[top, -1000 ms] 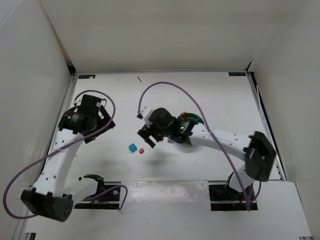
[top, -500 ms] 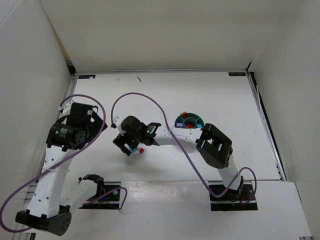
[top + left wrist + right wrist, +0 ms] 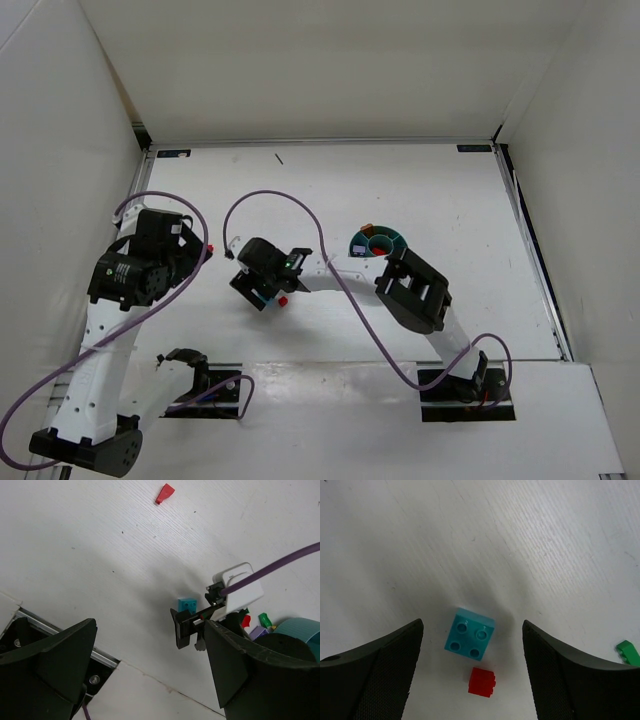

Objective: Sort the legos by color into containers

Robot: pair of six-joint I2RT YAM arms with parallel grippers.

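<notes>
A blue lego (image 3: 470,640) and a small red lego (image 3: 482,682) lie side by side on the white table. My right gripper (image 3: 472,680) hangs open right above them, one finger on each side, touching neither. In the top view it (image 3: 262,290) covers most of the blue lego; the red one (image 3: 283,299) shows beside it. The teal divided bowl (image 3: 378,243) stands to the right, with red pieces inside. My left gripper (image 3: 150,675) is open and empty at the table's left (image 3: 178,248).
A green lego (image 3: 628,652) lies right of the pair. The left wrist view shows another red lego (image 3: 164,493) alone on the table, red, green (image 3: 264,619) and purple legos beside the bowl (image 3: 300,630), and the table's front rail (image 3: 95,672).
My right gripper has swung left from near the bowl to above the blue and red legos. My left arm has drawn back up and to the left.
</notes>
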